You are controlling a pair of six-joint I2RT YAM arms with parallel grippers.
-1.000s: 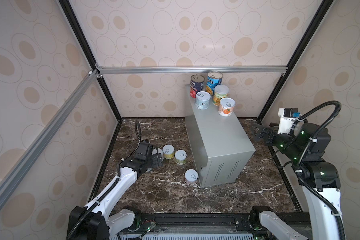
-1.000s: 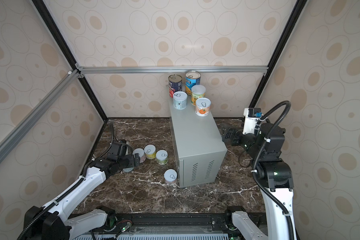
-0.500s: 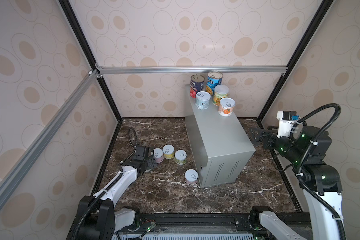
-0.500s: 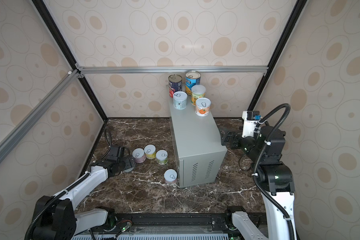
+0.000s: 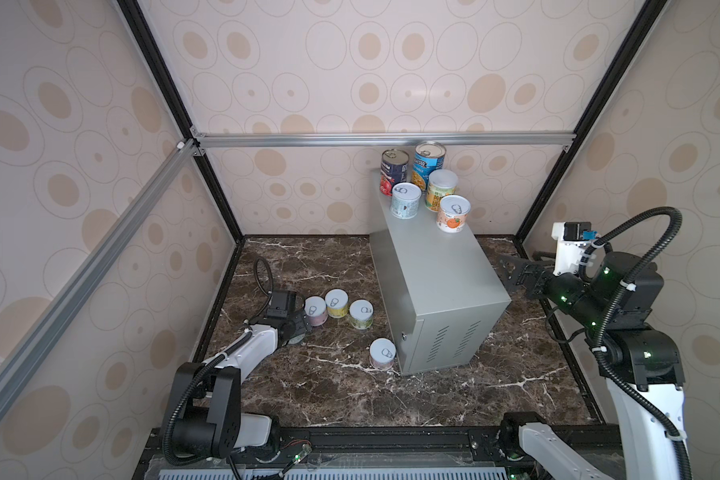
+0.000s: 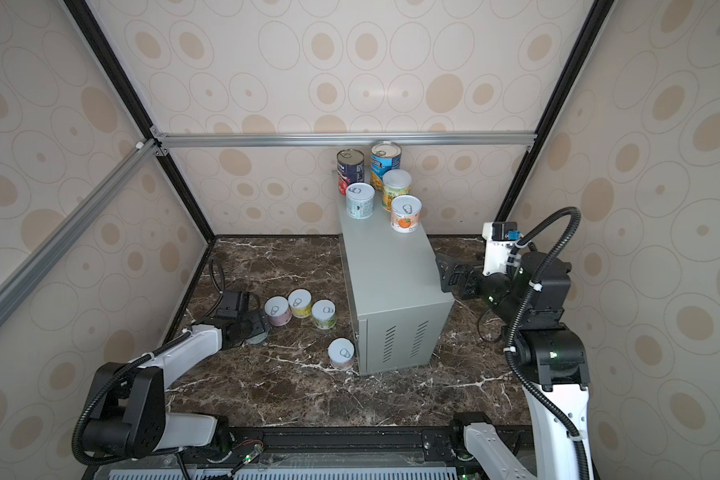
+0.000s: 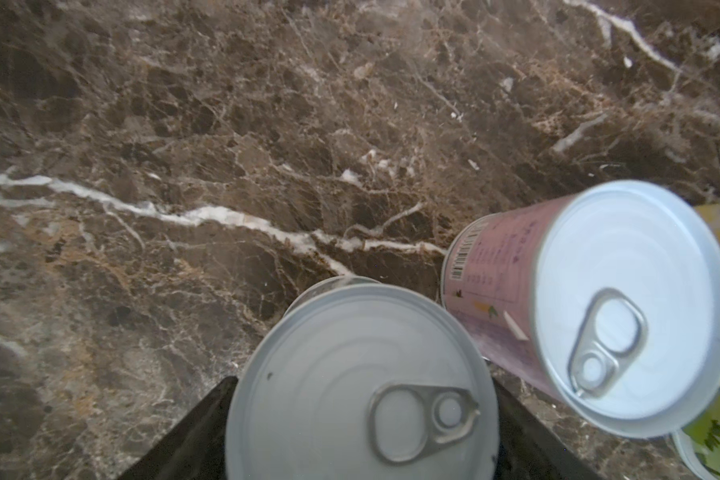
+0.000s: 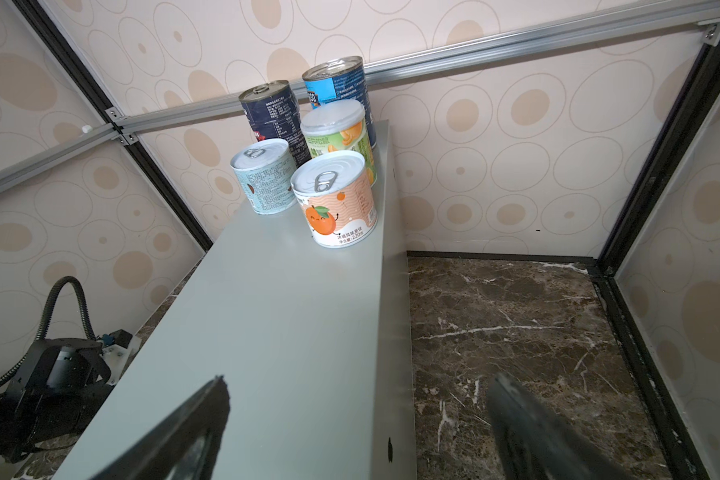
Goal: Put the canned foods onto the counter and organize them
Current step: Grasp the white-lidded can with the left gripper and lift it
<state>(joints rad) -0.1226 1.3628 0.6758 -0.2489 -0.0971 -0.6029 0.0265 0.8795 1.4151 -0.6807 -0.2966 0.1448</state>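
On the grey counter (image 5: 437, 266), at its far end, stand the navy-red can (image 5: 393, 168), the blue-yellow can (image 5: 429, 164), the green-yellow can (image 5: 441, 189), a pale blue can (image 5: 405, 200) and an orange can (image 5: 454, 214). Down on the marble stand a pink can (image 5: 315, 310), a yellow one (image 5: 336, 303), a green one (image 5: 361, 314) and a fourth (image 5: 382, 353) by the counter's front corner. My left gripper (image 5: 302, 330) (image 7: 362, 382) is low on the floor, closing around a white-lidded can (image 7: 350, 374) beside the pink can (image 7: 624, 307). The right gripper (image 5: 512, 270) (image 8: 360, 380) is open at the counter's right edge.
Dark brown marble floor (image 5: 350, 399) lies inside patterned walls. An aluminium rail (image 5: 350, 139) crosses the back. The counter's vented front (image 5: 454, 340) faces the near side. Bare marble (image 8: 516, 332) lies right of the counter. The left arm's cable (image 5: 262, 274) loops near the left wall.
The left arm has dropped lower beside the floor cans and its jaws are closing in on a can. The right gripper has barely moved at the counter's side, still open.
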